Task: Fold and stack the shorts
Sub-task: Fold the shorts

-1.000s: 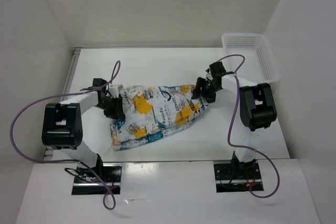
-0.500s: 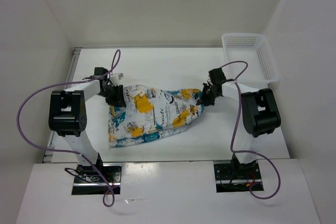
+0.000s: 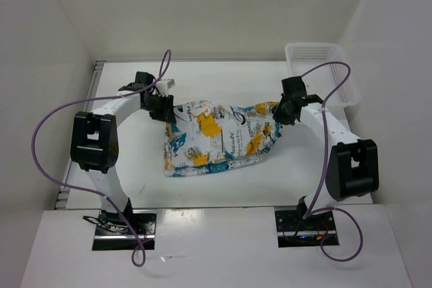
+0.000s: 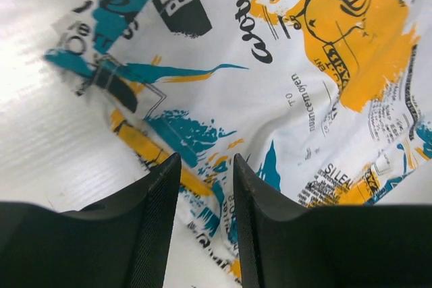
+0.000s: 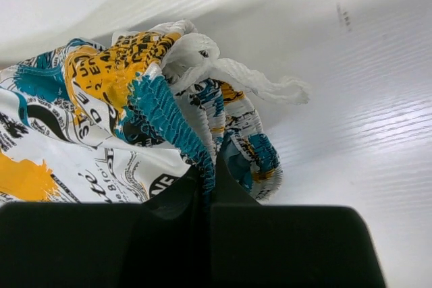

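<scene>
Left gripper (image 3: 165, 108) is partly open just above the left end of the shorts (image 3: 219, 141). In its wrist view the two black fingers (image 4: 145, 227) are standing close together, with only a narrow slot between them. Printed cloth is showing through that slot, below the open jaws. Ahead of the fingertips the fabric is spreading up and to the right, showing a large yellow patch and black lettering. Off the left finger, bare white table (image 4: 37, 153) is showing.

From above, the shorts are stretching from this gripper across to the other one. The bulk of them is sagging toward the arm bases and lying on the table. Cloth is creased, not flat.

Right gripper (image 3: 281, 114) is holding the right end of the shorts. In its wrist view the fingers (image 5: 270, 247) are pressing together with no gap visible. They are biting the gathered teal edge of the cloth, which is bunching up just ahead of the tips.

White mesh basket (image 3: 341, 79) is sitting beyond and to the right of the right gripper, clear of it.
</scene>
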{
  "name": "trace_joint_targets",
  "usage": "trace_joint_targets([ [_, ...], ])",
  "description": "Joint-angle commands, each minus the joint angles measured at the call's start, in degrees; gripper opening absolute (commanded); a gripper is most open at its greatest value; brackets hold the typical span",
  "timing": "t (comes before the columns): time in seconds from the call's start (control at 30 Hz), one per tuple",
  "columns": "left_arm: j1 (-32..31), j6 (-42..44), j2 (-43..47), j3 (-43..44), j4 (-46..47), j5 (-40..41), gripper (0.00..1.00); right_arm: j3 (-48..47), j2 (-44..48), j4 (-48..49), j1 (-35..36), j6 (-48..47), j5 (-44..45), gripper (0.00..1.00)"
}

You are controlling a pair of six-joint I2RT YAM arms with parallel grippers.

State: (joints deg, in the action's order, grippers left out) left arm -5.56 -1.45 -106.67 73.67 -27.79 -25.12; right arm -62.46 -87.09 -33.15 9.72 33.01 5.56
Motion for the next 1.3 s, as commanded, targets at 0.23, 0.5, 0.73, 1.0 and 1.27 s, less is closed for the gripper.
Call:
trace_joint_targets([
  [0.23,0.2,1.5,-0.2,4.6,-3.8,-3.6,0.46,-3.5,-2.2,-3.7,-0.8,-0.5,-0.4,0.26],
  [0.5,0.2,1.5,0.3,4.6,-4.4,-4.1,0.46,0.8,-1.5,-3.1,-6.0,4.9,-2.3,0.97],
  [0.73,0.2,1.5,0.3,4.6,-4.9,-4.7,0.46,8.7,3.9,2.2,-10.9,7.3,-14.3,0.88],
  [1.0,0.2,1.5,0.3,4.6,-5.4,-4.7,0.47,16.0,2.7,11.5,-11.5,13.0,-22.3,0.86],
  [1.27,0.2,1.5,-0.7,5.1,-6.0,-5.2,0.47,21.8,2.0,23.3,-12.6,17.4,-20.3,0.74],
])
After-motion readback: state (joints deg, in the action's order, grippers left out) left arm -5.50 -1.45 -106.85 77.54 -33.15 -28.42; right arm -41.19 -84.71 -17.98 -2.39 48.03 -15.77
